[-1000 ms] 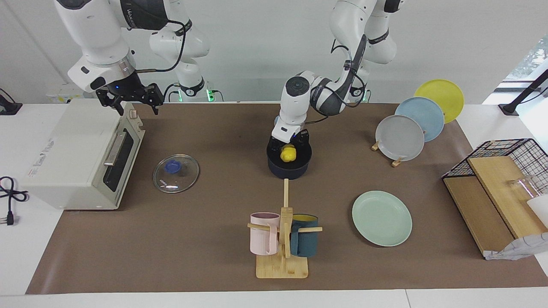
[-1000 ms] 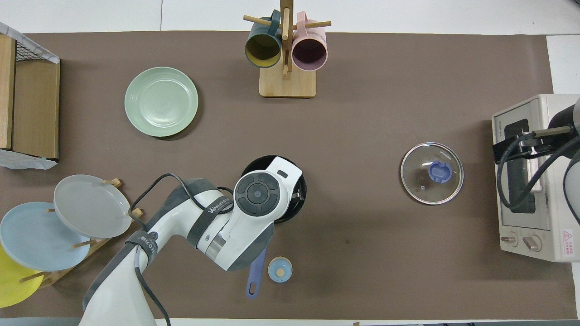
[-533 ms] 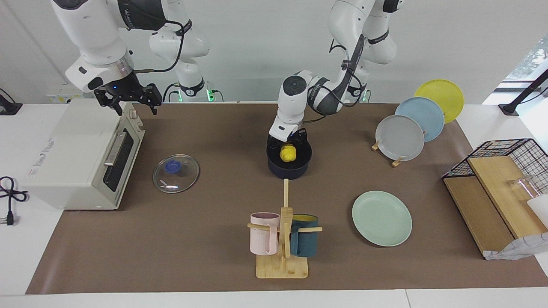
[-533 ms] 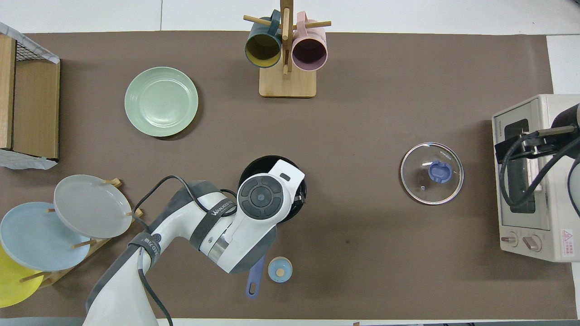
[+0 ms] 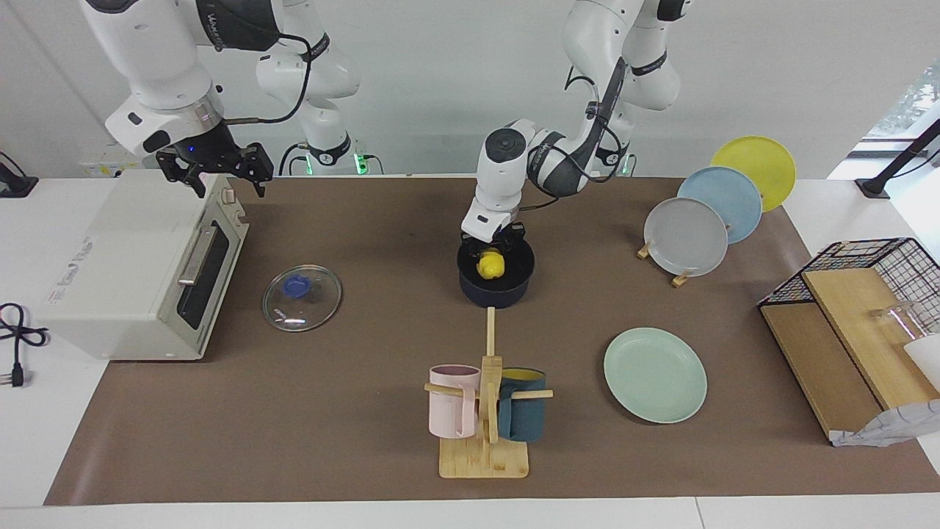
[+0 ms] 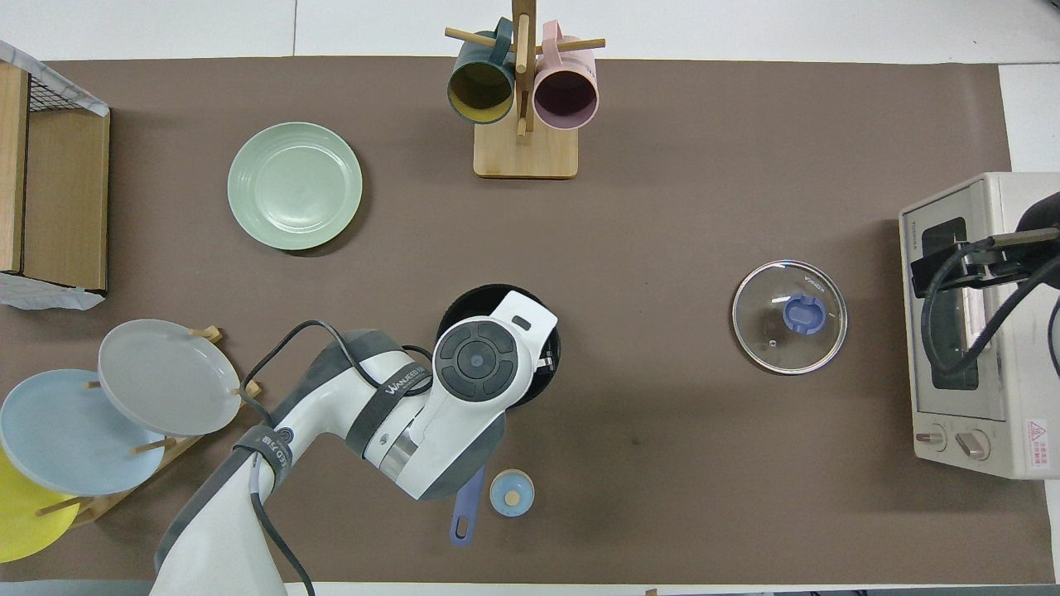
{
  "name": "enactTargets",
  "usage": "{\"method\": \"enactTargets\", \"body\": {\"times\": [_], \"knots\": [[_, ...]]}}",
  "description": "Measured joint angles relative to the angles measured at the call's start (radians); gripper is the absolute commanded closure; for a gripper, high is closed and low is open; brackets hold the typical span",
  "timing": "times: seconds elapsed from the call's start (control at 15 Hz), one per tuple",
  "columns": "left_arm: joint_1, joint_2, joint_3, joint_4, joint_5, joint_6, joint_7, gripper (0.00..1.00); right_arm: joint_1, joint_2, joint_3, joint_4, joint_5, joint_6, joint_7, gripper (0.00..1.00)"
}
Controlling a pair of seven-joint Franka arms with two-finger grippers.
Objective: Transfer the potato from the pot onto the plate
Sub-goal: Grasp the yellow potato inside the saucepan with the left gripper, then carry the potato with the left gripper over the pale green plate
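Left claw (image 5: 490, 247) dips into pot (image 5: 496, 283), clamped on potato (image 5: 490, 264) for lift to plate (image 5: 655, 375); right claw (image 5: 213, 173), wide, waits over toaster oven (image 5: 125, 264), w/ lid (image 5: 302, 297) on worktop nearby.

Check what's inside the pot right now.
In the pot: the yellow potato, with the left hand shut on it. The pot's floor under them is hidden; overhead, the arm covers most of it.

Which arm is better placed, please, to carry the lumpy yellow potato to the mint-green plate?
Left: the left gripper is shut on the lumpy yellow potato in the dark navy pot. The right gripper waits open over the toaster oven.
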State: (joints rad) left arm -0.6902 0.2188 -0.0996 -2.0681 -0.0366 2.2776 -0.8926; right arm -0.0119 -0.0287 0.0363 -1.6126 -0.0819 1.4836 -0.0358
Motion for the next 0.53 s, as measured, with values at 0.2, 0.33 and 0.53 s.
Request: {"method": "enactTargets", "body": {"times": [0.2,0.33,0.53], "knots": [[0.000,0.000,0.002,0.016,0.000,-0.043,0.000,1.00,0.000,0.000,-0.002,0.000,0.000,-0.002,0.000,0.00],[0.004,-0.010,0.011,0.076,0.000,-0.144,0.000,1.00,0.000,0.000,-0.002,0.000,0.000,-0.010,0.000,0.00],[0.073,-0.044,0.022,0.221,-0.010,-0.343,0.027,1.00,0.001,0.000,-0.002,0.001,0.000,-0.011,0.000,0.00]]}}
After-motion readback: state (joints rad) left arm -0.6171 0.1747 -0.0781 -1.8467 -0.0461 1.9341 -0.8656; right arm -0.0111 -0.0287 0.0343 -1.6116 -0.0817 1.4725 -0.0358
